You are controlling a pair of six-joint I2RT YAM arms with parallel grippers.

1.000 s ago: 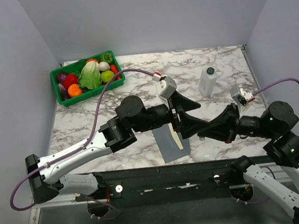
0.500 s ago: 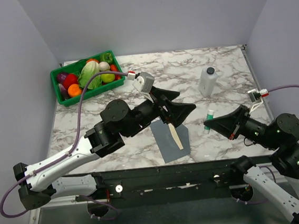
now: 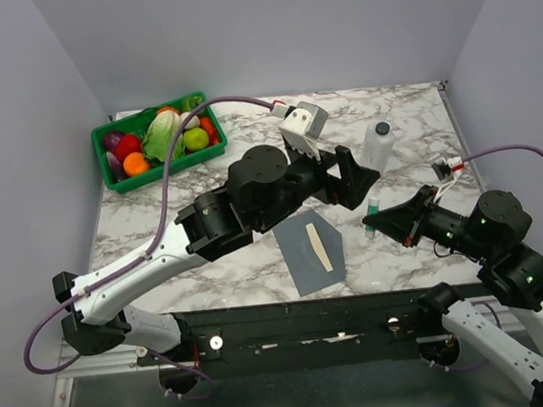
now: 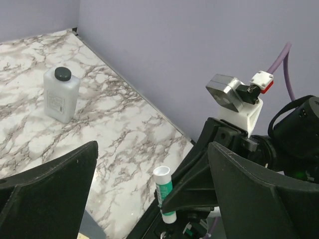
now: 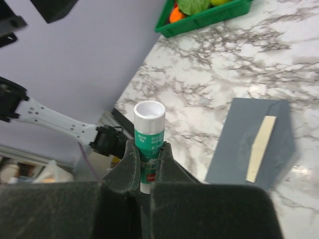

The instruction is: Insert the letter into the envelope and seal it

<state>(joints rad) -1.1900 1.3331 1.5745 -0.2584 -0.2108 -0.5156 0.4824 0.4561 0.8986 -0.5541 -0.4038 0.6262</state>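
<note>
Slate-grey and flat, the five-sided paper envelope is lying on the white-and-grey marbled table top near its front edge, between your two arms. The thin cream-tan paper letter is showing only as a narrow strip across it, so it is looking tucked in, though how deep is not clear. Your right gripper is pinching a green-and-white cylindrical glue stick around its lower body, white end pointing up and out. Your left gripper is hanging above the table with its jaws spread wide and nothing between them, facing that stick. You are probably setting up to pull the cap, so be bringing the open jaws squarely around the white end only, closing gently, then drawing straight along the stick's axis while the right hand is gripping firm; a skewed pull is likely to twist the stick loose. The overhead view is giving you both arms and the envelope together. The left wrist view is missing the envelope but is showing the stick framed between its own fingers, plus a white plastic bottle with a black cap well beyond. The right wrist view alone is showing the grip close up and the cream strip's slant
</note>
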